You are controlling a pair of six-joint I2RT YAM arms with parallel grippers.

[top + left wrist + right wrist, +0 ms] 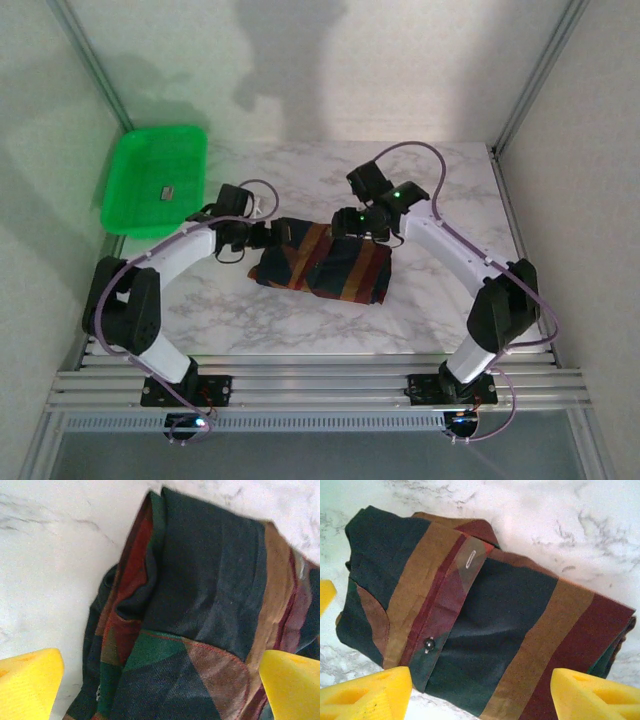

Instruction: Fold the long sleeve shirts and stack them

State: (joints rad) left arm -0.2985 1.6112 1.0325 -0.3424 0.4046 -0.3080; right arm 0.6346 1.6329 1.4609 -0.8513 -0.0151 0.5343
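Left gripper [265, 236] hovers with jaws wide apart, gripping nothing; right gripper [348, 222] likewise stands open. Between and just beneath them the folded plaid shirt [325, 262] lies flat on the marble surface [300, 325].

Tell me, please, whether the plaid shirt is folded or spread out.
Folded: the plaid shirt lies as a compact, layered bundle on the marble table, with no sleeves trailing out.
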